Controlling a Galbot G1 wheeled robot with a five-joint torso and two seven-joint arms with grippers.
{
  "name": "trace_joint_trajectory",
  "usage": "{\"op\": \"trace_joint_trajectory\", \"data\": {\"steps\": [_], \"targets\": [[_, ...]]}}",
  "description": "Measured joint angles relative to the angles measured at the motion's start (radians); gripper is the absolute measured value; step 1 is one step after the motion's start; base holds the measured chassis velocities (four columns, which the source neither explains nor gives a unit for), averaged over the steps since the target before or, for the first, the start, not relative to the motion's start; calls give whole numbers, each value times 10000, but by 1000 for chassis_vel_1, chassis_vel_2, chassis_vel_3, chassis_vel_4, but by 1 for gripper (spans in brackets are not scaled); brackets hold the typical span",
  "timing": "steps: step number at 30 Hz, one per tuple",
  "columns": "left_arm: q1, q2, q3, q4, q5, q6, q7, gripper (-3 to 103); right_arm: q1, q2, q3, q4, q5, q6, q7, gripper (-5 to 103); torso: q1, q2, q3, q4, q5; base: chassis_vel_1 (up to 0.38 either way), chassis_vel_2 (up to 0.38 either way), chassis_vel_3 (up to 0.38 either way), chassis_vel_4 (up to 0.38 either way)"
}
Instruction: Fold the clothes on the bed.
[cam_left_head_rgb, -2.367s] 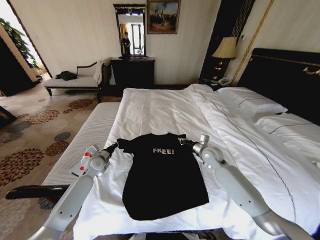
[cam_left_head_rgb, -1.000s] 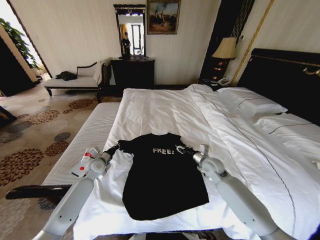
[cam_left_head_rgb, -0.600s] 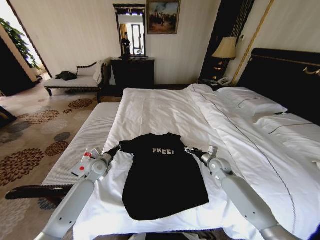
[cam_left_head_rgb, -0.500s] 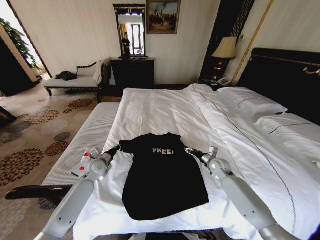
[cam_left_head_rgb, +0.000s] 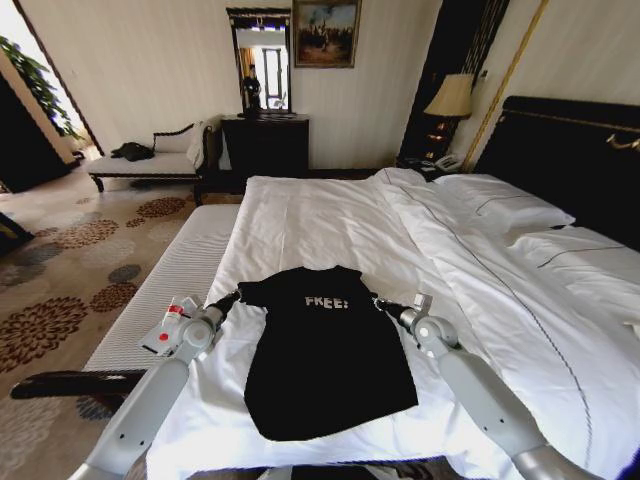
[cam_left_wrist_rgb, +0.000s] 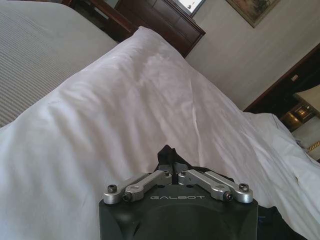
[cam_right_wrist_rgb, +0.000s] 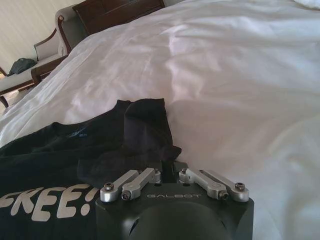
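Shirt (cam_left_head_rgb: 325, 345) first: I see the black T-shirt lying flat, chest up, on the white duvet of the bed (cam_left_head_rgb: 330, 225), near the foot edge closest to me. Its white "FREE" lettering faces upward and its hem reaches almost to that near edge. Only the right sleeve looks turned in toward the body; the left one sticks out.

My left gripper (cam_left_head_rgb: 233, 296) sits at the shirt's left shoulder corner. In the left wrist view its fingers (cam_left_wrist_rgb: 167, 157) are drawn together with a dark fold of cloth pinched between them. My right gripper (cam_left_head_rgb: 382, 303) is at the right shoulder corner, just beside the folded sleeve; in the right wrist view its fingers look closed too, but I cannot tell whether they grip the cloth or merely rest against its edge.

Open duvet stretches well beyond the collar toward the pillows (cam_left_head_rgb: 505, 205) and dark headboard (cam_left_head_rgb: 570, 160), and a wide bare strip runs along the right of the shirt. On the left, the bed edge lies close to the left arm, with the striped grey-white bench (cam_left_head_rgb: 165, 275) just beyond it.
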Motion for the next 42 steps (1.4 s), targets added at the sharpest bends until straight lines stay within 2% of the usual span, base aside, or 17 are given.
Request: {"op": "trace_joint_trajectory", "data": {"steps": [2,5,22,24,30,33,34,35,39,42], "targets": [[-2,0,10,6,-1,0,1,0,-10,0,-4,-5,-63,61,0,3,0,0,0,1,0,0,0,0,0],[-32,16,50,6,-7,3,1,0,-41,-18,-5,21,-192,139,-6,1,1,0,0,1,1,0,0,0,0],[41,120,-6,-172,-110,17,35,0,-623,-164,-79,1227,-1378,684,-165,0,0,0,0,0,0,0,0,0,0],[108,128,-35,-210,-108,18,41,0,-1033,-250,-121,1625,-2235,1061,-434,0,0,0,-1,2,-1,0,0,0,0],[112,144,-37,-262,-107,17,25,0,-1552,-316,-238,1774,-3159,1539,-703,0,0,0,0,-1,1,0,0,0,0],[121,165,-38,-288,-108,18,16,0,-1829,-320,-372,1631,-4052,2183,-901,0,0,0,-1,0,1,0,0,0,0],[128,173,-39,-292,-108,18,14,0,-1973,-329,-447,1497,-4679,2722,-1104,0,0,1,-1,1,0,0,0,0,0],[128,173,-39,-292,-108,18,14,0,-1973,-329,-447,1497,-4679,2722,-1104,0,0,1,-1,1,0,0,0,0,0],[169,189,-60,-329,-108,18,6,0,-2276,-368,-601,1261,-5871,3541,-1503,0,0,0,-1,0,1,0,0,0,0],[179,192,-67,-342,-107,18,3,0,-2315,-335,-628,1106,-6150,3727,-1544,-1,-1,0,-1,0,1,0,0,0,0]]}}
